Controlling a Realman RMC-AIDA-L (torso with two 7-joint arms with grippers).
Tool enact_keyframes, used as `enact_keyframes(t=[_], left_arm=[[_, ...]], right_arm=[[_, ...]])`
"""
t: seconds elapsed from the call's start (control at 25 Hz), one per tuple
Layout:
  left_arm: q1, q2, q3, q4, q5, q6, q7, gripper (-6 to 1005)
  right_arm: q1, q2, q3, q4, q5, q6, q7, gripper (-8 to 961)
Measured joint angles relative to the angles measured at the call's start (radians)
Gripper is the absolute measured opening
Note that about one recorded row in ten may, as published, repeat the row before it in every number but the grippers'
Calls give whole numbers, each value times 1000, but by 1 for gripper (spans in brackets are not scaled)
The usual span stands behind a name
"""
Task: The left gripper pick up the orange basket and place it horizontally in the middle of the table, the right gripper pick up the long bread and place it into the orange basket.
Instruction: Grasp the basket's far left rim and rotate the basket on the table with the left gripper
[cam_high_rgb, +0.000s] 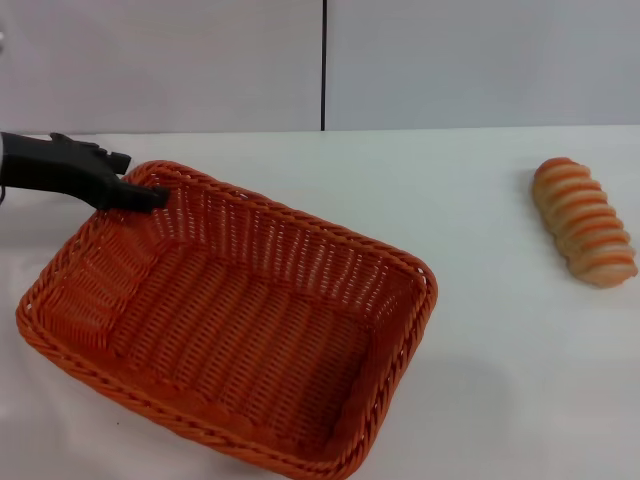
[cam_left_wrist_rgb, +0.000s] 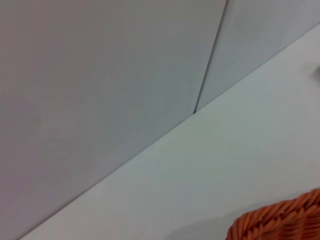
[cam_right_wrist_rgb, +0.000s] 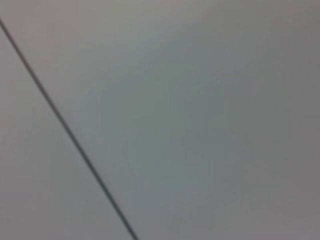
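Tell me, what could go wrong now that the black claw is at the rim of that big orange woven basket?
The left gripper meets the large orange woven basket only at one far corner of its braided rim, so the basket may swing or slip loose. It also lies skewed on the white table and might end up crooked. The striped oblong tan loaf looks safely apart.

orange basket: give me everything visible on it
The orange basket is a large rectangular woven tray, wicker-like, with a braided rim and sloping sides. It is empty and sits skewed on the white table, toward the robot's left. The left end effector is at its far left corner rim. The bread lies apart, to the right.
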Motion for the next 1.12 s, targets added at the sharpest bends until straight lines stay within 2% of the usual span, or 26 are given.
enact_keyframes(t=[0.04,0.24,0.64,0.76,0.96,1.12], left_arm=[[0,-1,40,-10,2,-31,-15,783],[-1,0,94,-17,5,-69,-49,782],[-2,2,117,-14,33,-87,-78,780],[-2,2,120,-18,45,-87,-78,559],[-2,1,120,-19,48,-86,-79,296],[-1,0,113,-19,43,-79,-80,271]], right_arm=[[0,0,0,0,-5,-4,0,628],[4,0,-7,14,-21,-9,0,630],[2,0,-9,14,-23,-1,1,635],[4,0,-11,18,-23,0,1,636],[6,0,-13,22,-24,2,1,638],[6,0,-13,25,-25,20,1,640]])
